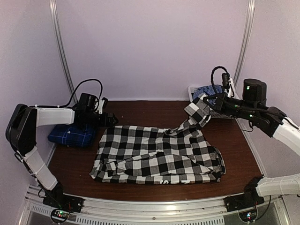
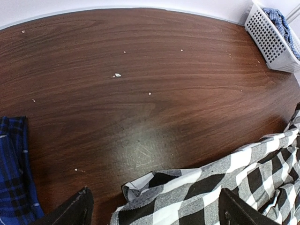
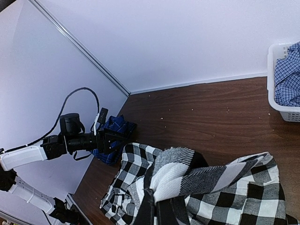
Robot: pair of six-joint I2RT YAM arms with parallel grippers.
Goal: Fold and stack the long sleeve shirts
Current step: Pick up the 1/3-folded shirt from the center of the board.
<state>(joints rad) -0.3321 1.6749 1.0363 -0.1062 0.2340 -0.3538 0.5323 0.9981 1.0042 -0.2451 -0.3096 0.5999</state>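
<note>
Top view: my right end effector (image 1: 207, 101) is clenched on a sleeve (image 1: 197, 112) of the black-and-white checked shirt (image 1: 157, 154), raised at upper right while the body lies mid-frame on the worktop (image 1: 236, 140); pulling harder could drag the whole shirt askew. Left wrist view: my left end effector (image 2: 154, 216) hangs released over the shirt's edge, the blue plaid shirt (image 2: 11, 173) at lower left. Right wrist view: the cuff is bunched in my grip and might slip, and the white basket (image 3: 283, 110) at right crowds my swing.
</note>
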